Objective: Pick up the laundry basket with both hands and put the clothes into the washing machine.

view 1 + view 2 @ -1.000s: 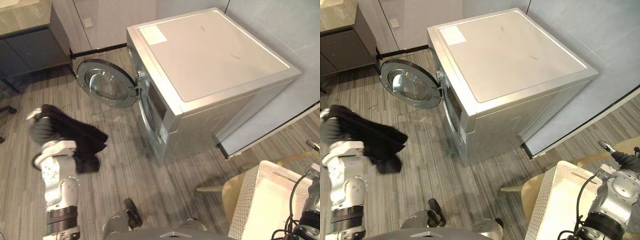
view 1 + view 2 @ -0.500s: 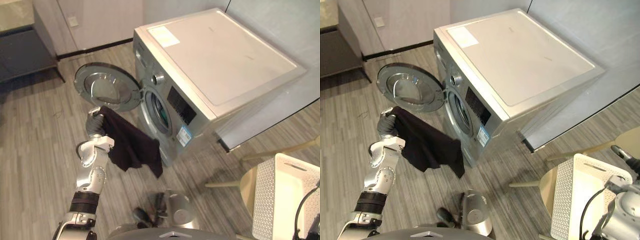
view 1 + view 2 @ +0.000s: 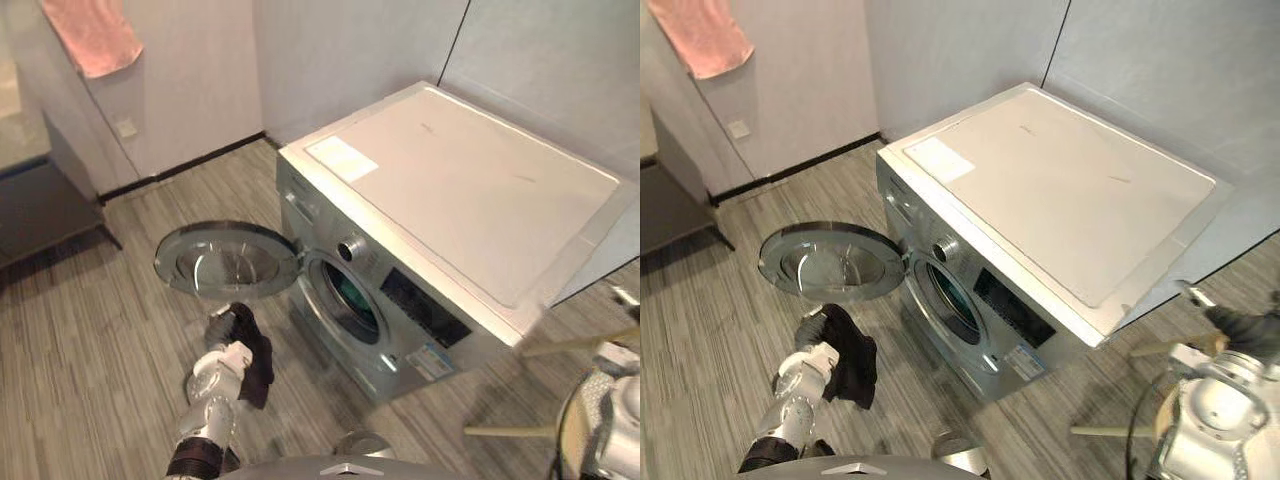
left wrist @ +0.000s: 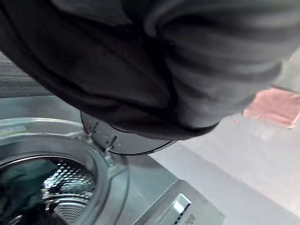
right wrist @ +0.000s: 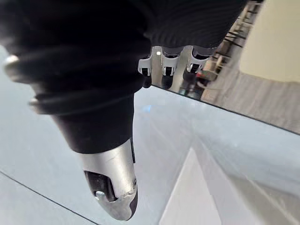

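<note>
A black garment [image 3: 258, 362] hangs from my left hand [image 3: 222, 325], whose fingers are curled on the cloth, low over the floor. It is just left of the silver washing machine [image 3: 470, 200]. The round door [image 3: 225, 262] stands swung open beyond the hand. In the left wrist view the dark cloth [image 4: 117, 70] drapes over the hand, and the drum opening [image 4: 42, 187] lies close past it with dark clothes inside. My right hand [image 3: 1248, 328] is held up at the far right, away from the machine, fingers [image 5: 164, 70] straight and holding nothing.
A pink towel [image 3: 95, 35] hangs on the back wall at the upper left. A dark cabinet [image 3: 40, 190] stands at the left edge. Wooden stool legs [image 3: 505, 432] show at the lower right beside the machine. Open striped floor lies left of the door.
The camera has tilted up, bringing the wall and towel into view. My left hand has carried the black garment lower, and it now hangs bunched below the door.
</note>
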### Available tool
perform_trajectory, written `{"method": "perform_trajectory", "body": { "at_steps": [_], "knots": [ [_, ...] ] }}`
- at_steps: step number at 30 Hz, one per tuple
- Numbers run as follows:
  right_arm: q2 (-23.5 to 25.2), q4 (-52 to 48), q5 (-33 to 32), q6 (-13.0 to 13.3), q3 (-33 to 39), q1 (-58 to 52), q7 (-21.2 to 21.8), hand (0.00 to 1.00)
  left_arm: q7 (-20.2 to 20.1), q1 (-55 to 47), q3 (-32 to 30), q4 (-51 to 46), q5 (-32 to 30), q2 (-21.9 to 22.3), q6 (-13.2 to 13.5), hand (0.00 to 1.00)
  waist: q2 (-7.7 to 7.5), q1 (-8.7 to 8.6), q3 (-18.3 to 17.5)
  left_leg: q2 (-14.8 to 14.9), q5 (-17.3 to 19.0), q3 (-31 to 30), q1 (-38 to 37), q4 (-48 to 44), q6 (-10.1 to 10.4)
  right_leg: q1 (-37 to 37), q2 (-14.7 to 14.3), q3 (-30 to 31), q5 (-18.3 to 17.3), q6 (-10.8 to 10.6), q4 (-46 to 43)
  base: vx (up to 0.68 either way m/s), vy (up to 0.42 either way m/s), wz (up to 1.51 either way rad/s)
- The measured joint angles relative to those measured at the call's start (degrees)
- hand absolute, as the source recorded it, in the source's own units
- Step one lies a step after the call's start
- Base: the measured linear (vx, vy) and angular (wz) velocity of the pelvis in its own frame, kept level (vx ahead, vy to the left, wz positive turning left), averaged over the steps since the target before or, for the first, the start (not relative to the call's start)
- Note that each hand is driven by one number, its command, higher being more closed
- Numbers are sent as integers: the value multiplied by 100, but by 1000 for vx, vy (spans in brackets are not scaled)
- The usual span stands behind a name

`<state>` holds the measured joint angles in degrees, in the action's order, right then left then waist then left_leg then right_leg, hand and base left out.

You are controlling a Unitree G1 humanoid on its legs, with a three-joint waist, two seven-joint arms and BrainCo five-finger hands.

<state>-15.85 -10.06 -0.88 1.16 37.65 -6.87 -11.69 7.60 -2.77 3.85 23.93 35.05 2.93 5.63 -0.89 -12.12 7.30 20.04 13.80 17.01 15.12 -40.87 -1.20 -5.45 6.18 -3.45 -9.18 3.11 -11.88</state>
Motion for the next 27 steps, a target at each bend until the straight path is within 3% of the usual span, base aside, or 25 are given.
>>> {"method": "perform_trajectory", "body": {
  "at_steps": [1,2,3,4,6,7,8,9,10,11,12,13,14,17,18,20,22,24,27],
  "knots": [
    [243,-166,-97,61,-496,-49,3,0,-59,-66,362,5,-48,2,2,100,97,200,-91,-112,-495,-689,-190,1715,157,140,247,317,-122,-631,-114,441,872,-173],
    [324,-505,-152,142,-606,-199,1,0,-118,-86,735,37,-79,55,8,100,308,227,-216,-119,-1248,-759,-150,2177,143,255,323,460,-331,-1107,-154,382,853,-152],
    [590,-579,-155,255,-671,-244,0,0,-207,-65,970,132,-210,-52,8,100,216,166,-343,-219,-1006,-652,-74,1931,1180,305,597,609,-534,-1404,-201,249,661,-66],
    [1037,-586,-160,254,-752,-303,-3,0,-220,38,1031,404,-279,-133,-5,100,-38,57,-417,-544,-754,-412,12,1699,954,532,986,840,-483,-1378,-282,179,578,-74],
    [1297,-587,-161,249,-1039,-260,-45,0,-216,55,1039,560,-279,-209,-7,100,-194,48,-441,-605,-455,67,89,1377,754,996,1131,1203,118,-1400,-247,119,584,-114],
    [1302,-569,-151,249,-1338,-60,-129,0,-212,101,1064,625,-274,-265,-22,100,-182,110,-421,-528,-334,600,92,1293,598,1350,1192,1189,679,-1291,-65,40,521,-180],
    [1297,-466,-150,260,-1550,217,-145,0,-213,168,1110,620,-273,-315,-28,100,-124,216,-394,-431,-293,1048,56,1359,512,1624,1206,929,1303,-1038,304,1,544,-247],
    [1310,-253,-150,268,-1824,592,-161,0,-222,317,1153,602,-268,-392,-32,100,22,346,-269,-275,-270,1618,-21,1524,394,1775,1238,-67,1802,-670,654,-30,282,-207],
    [1306,-164,-148,260,-1953,715,-170,0,-221,409,1152,602,-265,-409,-48,100,21,368,-217,-273,-248,1782,-36,1541,353,1842,1269,-630,1720,-633,402,-61,309,-176],
    [1307,-35,-139,244,-2125,797,-179,0,-217,584,1172,603,-261,-399,-81,100,-22,430,-135,-296,-190,2076,-145,1484,257,1795,1327,-1428,1423,-532,103,-65,273,-117],
    [1310,54,-129,201,-2225,787,-174,0,-214,685,1222,604,-261,-400,-108,100,-10,467,-60,-316,-152,2189,-233,1412,194,1783,1348,-1627,1287,-453,16,-87,265,-98],
    [1306,51,-130,145,-2275,759,-156,0,-216,783,1293,605,-258,-379,-181,100,104,415,38,-349,-100,2233,-339,1351,127,1681,1344,-1572,1176,-610,17,-68,172,-54],
    [1305,53,-132,114,-2285,701,-154,0,-216,808,1324,604,-258,-377,-199,100,120,398,53,-373,-74,2259,-389,1348,145,1631,1343,-1571,1179,-630,59,-67,90,-36],
    [1285,242,-436,88,-2332,418,-102,0,-211,829,1574,596,-98,-380,-213,100,141,424,38,-285,64,2451,-525,1371,425,1435,1154,-1410,1284,-1179,693,-74,-37,-48],
    [1280,243,-575,104,-2361,377,-87,0,-209,823,1679,597,-37,-380,-224,100,145,422,37,-245,78,2518,-528,1387,479,1442,1102,-1384,1327,-1238,808,-98,-154,-54],
    [1239,287,-1144,243,-2604,93,114,0,-208,816,2007,599,223,-312,-316,100,157,406,29,-104,-8,2627,-564,1491,603,1465,844,-1235,1469,-1208,1124,-57,-131,-51],
    [1250,401,-1241,317,-2841,-105,116,0,-148,830,2066,595,516,-180,-322,100,154,367,20,17,-146,2798,-689,1540,672,1523,683,-1078,1555,-1175,1185,14,-108,-61],
    [1311,534,-1095,293,-3072,-244,30,0,11,954,1996,583,805,-88,-318,100,172,345,12,224,-199,3032,-732,1476,691,1778,505,-823,1582,-1196,1013,39,-126,-77],
    [1577,775,-345,71,-3365,-464,-234,0,478,1346,1723,354,1170,-35,-162,100,180,208,147,627,-219,3189,-636,1168,706,2449,266,-653,1253,-1010,141,38,-131,-58]
  ]
}}
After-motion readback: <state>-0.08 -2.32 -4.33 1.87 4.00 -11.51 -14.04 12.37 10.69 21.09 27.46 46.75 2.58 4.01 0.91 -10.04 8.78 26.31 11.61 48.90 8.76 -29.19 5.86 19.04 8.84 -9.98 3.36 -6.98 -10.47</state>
